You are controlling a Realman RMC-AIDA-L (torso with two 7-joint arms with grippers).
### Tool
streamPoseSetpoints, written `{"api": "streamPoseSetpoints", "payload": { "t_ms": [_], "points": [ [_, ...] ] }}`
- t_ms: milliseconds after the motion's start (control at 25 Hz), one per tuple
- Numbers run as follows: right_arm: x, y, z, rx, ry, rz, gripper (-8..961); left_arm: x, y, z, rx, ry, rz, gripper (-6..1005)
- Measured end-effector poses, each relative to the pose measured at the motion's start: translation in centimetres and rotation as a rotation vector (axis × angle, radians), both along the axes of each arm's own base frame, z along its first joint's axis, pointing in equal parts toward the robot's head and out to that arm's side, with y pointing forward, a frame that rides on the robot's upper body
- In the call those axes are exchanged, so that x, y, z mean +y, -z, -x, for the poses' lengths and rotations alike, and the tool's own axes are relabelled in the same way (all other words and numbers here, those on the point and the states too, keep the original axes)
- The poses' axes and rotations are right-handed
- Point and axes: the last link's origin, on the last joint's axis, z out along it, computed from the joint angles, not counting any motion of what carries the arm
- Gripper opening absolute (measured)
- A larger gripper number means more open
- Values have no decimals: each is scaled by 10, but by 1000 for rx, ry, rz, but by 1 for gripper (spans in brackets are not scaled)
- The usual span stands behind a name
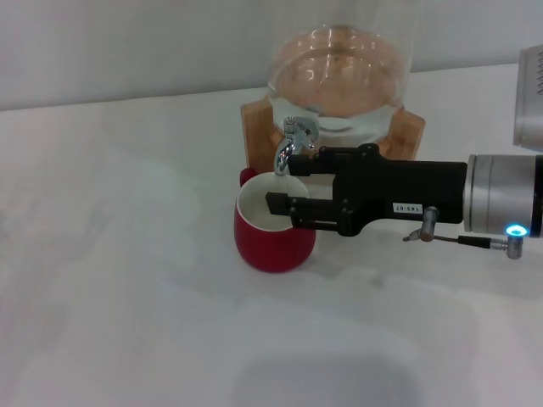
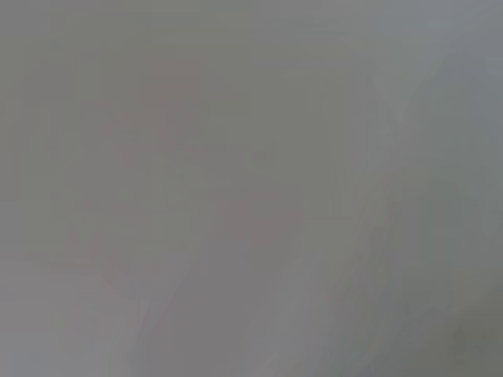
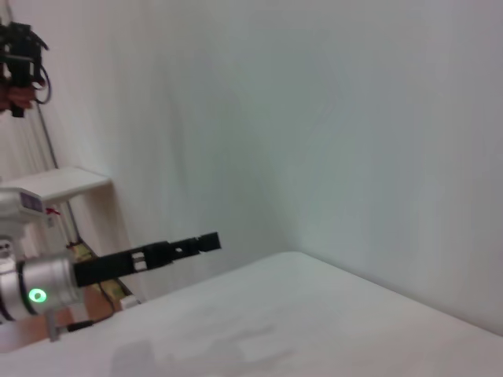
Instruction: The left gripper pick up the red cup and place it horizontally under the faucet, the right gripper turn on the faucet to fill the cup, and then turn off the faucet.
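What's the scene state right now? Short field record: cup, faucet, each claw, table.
cup: red cup upright on the table, mouth under the spout
faucet: faucet on the glass dispenser jar in a wooden stand; whether water is running is unclear
right claw: right gripper reaching in from the right, upper finger at the faucet, lower finger over the cup mouth, open
left claw: left gripper off the table, seen only in the right wrist view, fingers together
left wrist view: shows nothing usable
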Motion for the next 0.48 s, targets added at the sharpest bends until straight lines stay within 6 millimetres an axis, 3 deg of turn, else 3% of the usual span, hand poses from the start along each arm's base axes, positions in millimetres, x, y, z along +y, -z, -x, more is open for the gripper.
{"api": "streamPoseSetpoints", "payload": {
  "t_ms": [480],
  "points": [
    [1, -1, 5, 10, -15, -2, 634, 1, -1, 4, 9, -23, -2, 864]
  ]
}}
